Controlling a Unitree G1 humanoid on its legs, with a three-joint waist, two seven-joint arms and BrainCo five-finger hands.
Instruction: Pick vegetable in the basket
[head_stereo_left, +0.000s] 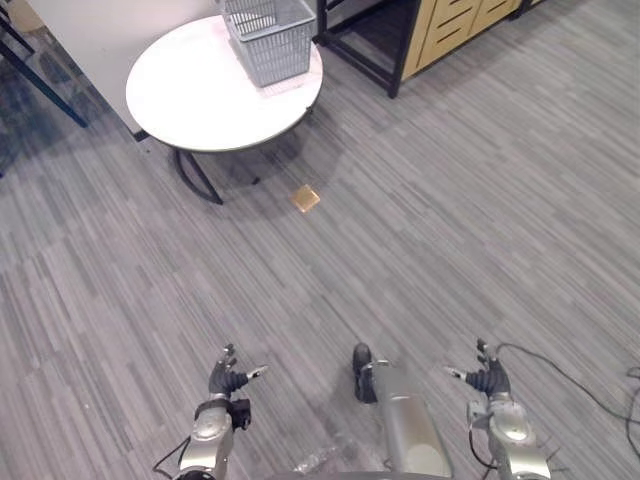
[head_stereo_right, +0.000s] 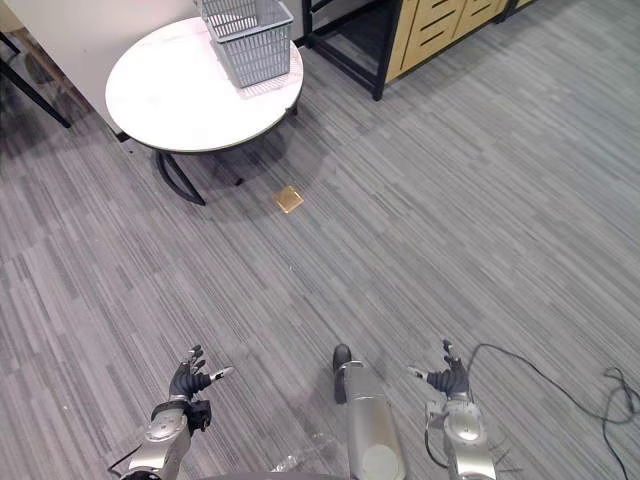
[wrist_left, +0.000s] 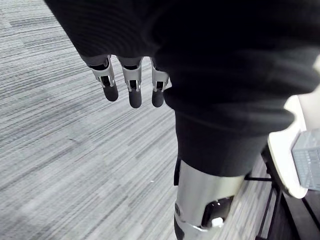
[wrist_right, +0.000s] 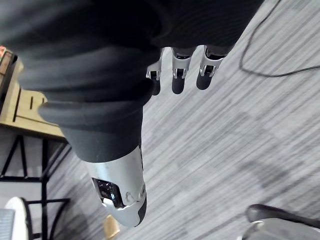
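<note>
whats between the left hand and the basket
Left eye view: grey floor from the left hand up, a small tan square on it by the round table, then bare tabletop to the basket.

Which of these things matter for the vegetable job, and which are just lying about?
Job: grey basket, white round table under it, left hand and right hand, both open and empty.
Lying about: tan square on the floor, wooden drawers.

I stand on grey striped carpet (head_stereo_left: 450, 230); a brass plate (head_stereo_left: 305, 198) sits in it near a round white table (head_stereo_left: 190, 95). Beyond are a pale wall (head_stereo_left: 110, 25) and wooden drawers (head_stereo_left: 455, 22).
</note>
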